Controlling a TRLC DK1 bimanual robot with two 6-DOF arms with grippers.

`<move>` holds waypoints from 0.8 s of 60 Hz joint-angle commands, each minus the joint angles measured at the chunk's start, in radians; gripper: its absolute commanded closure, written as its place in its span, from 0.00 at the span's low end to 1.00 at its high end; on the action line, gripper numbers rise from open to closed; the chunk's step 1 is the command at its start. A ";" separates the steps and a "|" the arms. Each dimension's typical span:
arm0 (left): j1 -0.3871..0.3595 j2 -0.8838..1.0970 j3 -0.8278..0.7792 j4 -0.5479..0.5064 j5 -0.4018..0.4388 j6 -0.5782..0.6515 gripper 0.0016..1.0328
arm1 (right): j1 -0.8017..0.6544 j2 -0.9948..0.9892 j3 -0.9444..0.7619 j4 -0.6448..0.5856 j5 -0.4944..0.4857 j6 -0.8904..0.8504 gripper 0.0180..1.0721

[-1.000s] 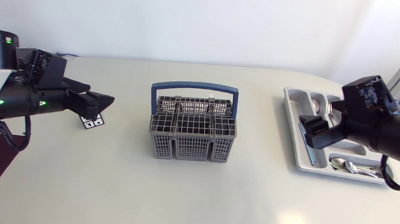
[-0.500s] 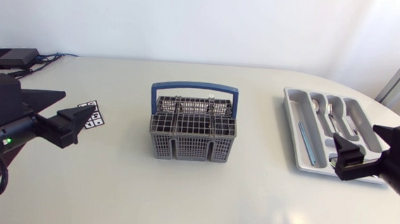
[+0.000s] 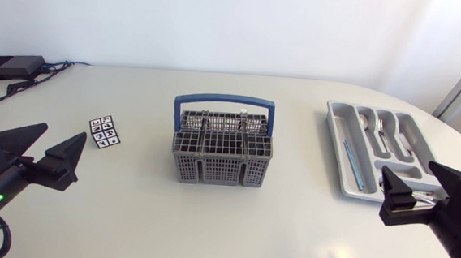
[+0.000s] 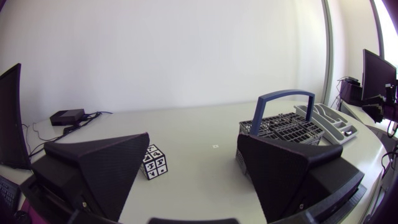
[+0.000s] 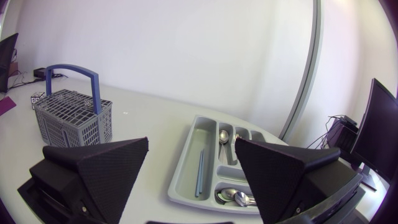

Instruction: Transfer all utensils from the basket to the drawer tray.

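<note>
Centrally on the table (image 3: pixel 224 226) stands a grey basket (image 3: pixel 222 149), its blue handle (image 3: pixel 224 100) arching over the top; no utensil shows above it. Near the right edge lies the grey tray (image 3: pixel 335 144), holding spoons (image 3: pixel 364 120), a fork (image 3: pixel 381 127) and a long thin piece (image 3: pixel 350 162). The left gripper (image 3: pixel 63 132), by the front left corner, and the right gripper (image 3: pixel 407 167), by the front right corner at the tray's near end, both gape wide and hold nothing.

The job looks not yet begun. Checking the basket from straight above would be wise, with any entry made beside the handle. Bare table separates basket and tray. A small patterned cube (image 3: pixel 104 131) sits toward the left edge.
</note>
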 commanded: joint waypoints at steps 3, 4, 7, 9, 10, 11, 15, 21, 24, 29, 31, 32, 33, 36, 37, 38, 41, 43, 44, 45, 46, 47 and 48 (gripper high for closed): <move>-0.013 -0.061 -0.054 -0.015 -0.029 -0.032 0.04 | 0.018 -0.060 -0.056 0.023 0.017 0.074 0.05; -0.015 -0.071 -0.060 -0.017 -0.034 -0.033 0.04 | 0.020 -0.070 -0.063 0.024 0.019 0.081 0.05; -0.020 -0.099 -0.075 -0.024 -0.049 -0.036 0.04 | 0.026 -0.098 -0.081 0.029 0.025 0.101 0.05; -0.022 -0.114 -0.083 -0.027 -0.058 -0.038 0.04 | 0.029 -0.113 -0.091 0.032 0.028 0.112 0.05; -0.024 -0.126 -0.090 -0.030 -0.064 -0.040 0.04 | 0.032 -0.125 -0.099 0.034 0.031 0.121 0.05; -0.025 -0.132 -0.093 -0.031 -0.067 -0.040 0.04 | 0.033 -0.131 -0.103 0.035 0.032 0.126 0.05; -0.033 -0.177 -0.118 -0.042 -0.091 -0.045 0.04 | 0.043 -0.175 -0.133 0.043 0.042 0.158 0.05; -0.041 -0.226 -0.145 -0.053 -0.118 -0.051 0.04 | 0.054 -0.225 -0.165 0.052 0.052 0.194 0.05; -0.046 -0.253 -0.160 -0.060 -0.132 -0.054 0.04 | 0.057 -0.238 -0.174 0.054 0.055 0.204 0.05; -0.054 -0.301 -0.186 -0.071 -0.158 -0.059 0.04 | 0.057 -0.238 -0.174 0.054 0.055 0.204 0.05; -0.057 -0.321 -0.198 -0.076 -0.169 -0.062 0.05 | 0.057 -0.238 -0.174 0.054 0.055 0.204 0.05; -0.059 -0.329 -0.202 -0.077 -0.173 -0.063 0.05 | 0.057 -0.238 -0.174 0.054 0.055 0.204 0.05; -0.061 -0.340 -0.208 -0.080 -0.180 -0.064 0.05 | 0.057 -0.238 -0.174 0.054 0.055 0.204 0.05; -0.066 -0.370 -0.224 -0.087 -0.195 -0.067 0.05 | 0.057 -0.238 -0.174 0.054 0.055 0.204 0.05; -0.066 -0.375 -0.227 -0.088 -0.198 -0.068 0.05 | 0.057 -0.238 -0.174 0.054 0.055 0.204 0.05; -0.068 -0.386 -0.234 -0.091 -0.204 -0.069 0.05 | 0.057 -0.238 -0.174 0.054 0.055 0.204 0.05; -0.070 -0.393 -0.237 -0.093 -0.208 -0.070 0.05 | 0.057 -0.238 -0.174 0.054 0.055 0.204 0.05; -0.070 -0.393 -0.237 -0.093 -0.208 -0.070 0.05 | 0.057 -0.238 -0.174 0.054 0.055 0.204 0.05; -0.070 -0.393 -0.237 -0.093 -0.208 -0.070 0.05 | 0.057 -0.238 -0.174 0.054 0.055 0.204 0.05; -0.070 -0.393 -0.237 -0.093 -0.208 -0.070 0.05 | 0.057 -0.238 -0.174 0.054 0.055 0.204 0.05; -0.070 -0.393 -0.237 -0.093 -0.208 -0.070 0.05 | 0.057 -0.238 -0.174 0.054 0.055 0.204 0.05; -0.070 -0.393 -0.237 -0.093 -0.208 -0.070 0.04 | 0.057 -0.238 -0.174 0.054 0.055 0.204 0.05; -0.070 -0.393 -0.237 -0.093 -0.208 -0.070 0.04 | 0.057 -0.238 -0.174 0.054 0.055 0.204 0.05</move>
